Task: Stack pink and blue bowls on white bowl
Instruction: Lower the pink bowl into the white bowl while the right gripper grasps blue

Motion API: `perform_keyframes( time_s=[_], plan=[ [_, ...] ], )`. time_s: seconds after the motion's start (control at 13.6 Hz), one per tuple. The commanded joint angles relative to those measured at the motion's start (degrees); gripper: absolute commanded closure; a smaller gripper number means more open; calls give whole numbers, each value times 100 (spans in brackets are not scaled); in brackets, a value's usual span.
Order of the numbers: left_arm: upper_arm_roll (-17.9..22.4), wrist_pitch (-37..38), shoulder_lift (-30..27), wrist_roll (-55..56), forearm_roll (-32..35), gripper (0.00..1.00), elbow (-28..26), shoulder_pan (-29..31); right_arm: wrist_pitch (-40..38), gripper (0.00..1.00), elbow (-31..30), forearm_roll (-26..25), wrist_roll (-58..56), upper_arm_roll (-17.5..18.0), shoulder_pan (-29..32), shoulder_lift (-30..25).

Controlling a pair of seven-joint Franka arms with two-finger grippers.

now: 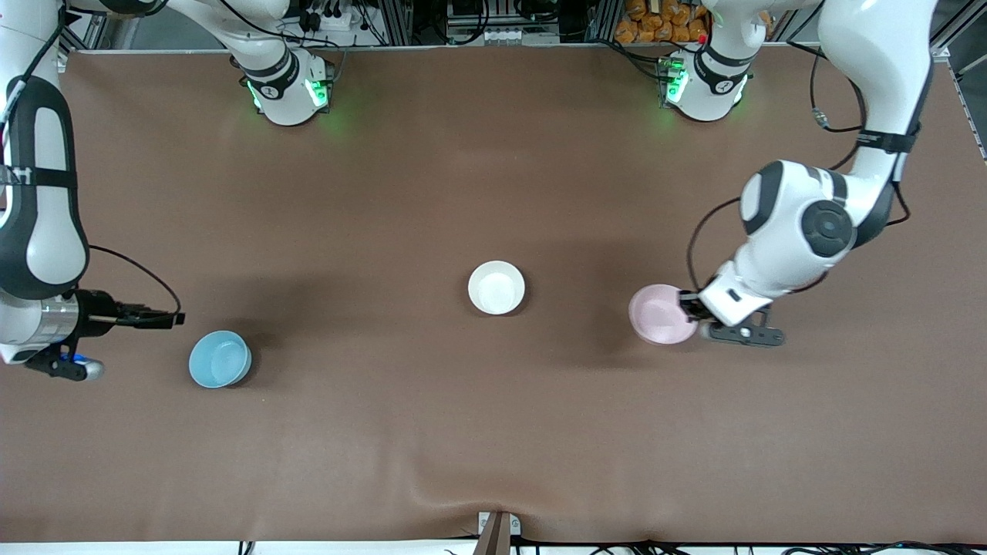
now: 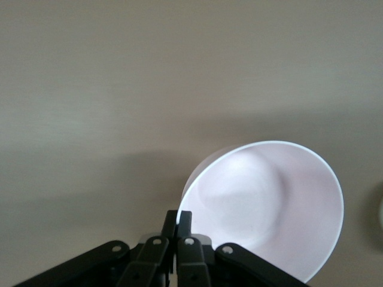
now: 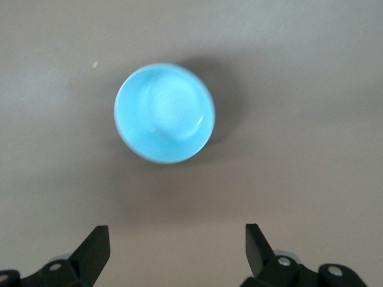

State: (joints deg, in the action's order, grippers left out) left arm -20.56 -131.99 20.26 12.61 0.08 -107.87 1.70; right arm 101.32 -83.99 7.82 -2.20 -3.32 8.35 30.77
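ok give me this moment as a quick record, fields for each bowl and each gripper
pink bowl: tilted, rim pinched by the left gripper, toward the left arm's end of the table
left gripper: shut on the pink bowl's rim
white bowl: upright on the table, mid-table, nothing in it
blue bowl: upright on the table, toward the right arm's end, not held
right gripper: open, apart from the blue bowl, holding nothing
stacking: not yet started
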Motion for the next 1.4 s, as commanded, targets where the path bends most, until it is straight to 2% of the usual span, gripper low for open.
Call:
perform_keyframes(
  time_s=[0.0,0.15,0.37,0.59,0.81,1.03,1.1,1.33],
  plan=[
    [-97,366,346,846,27,100,730,-562,291,0,93,-210,-9,33,174,305],
    [-97,385,688,1408,18,100,1196,-1038,589,0,49,-167,-17,33,289,499],
    [-97,385,1260,2077,18,100,1864,-1591,914,0,-239,-158,-17,50,123,552],
    [-36,385,1805,2701,71,100,2304,-2145,2222,0,-969,-157,-17,59,-79,500],
    [34,393,1886,2835,202,100,2227,-2296,2908,0,-1408,-157,0,59,-229,535],
    [34,402,1789,2887,256,100,1814,-2331,3341,0,-1656,-157,0,59,-220,544],
    [34,402,1780,2896,256,100,1753,-2358,3342,11,-1656,-157,0,59,-185,552],
    [26,394,1815,2896,265,100,1735,-2437,3342,54,-1656,-157,-9,59,-176,553]
  ],
)
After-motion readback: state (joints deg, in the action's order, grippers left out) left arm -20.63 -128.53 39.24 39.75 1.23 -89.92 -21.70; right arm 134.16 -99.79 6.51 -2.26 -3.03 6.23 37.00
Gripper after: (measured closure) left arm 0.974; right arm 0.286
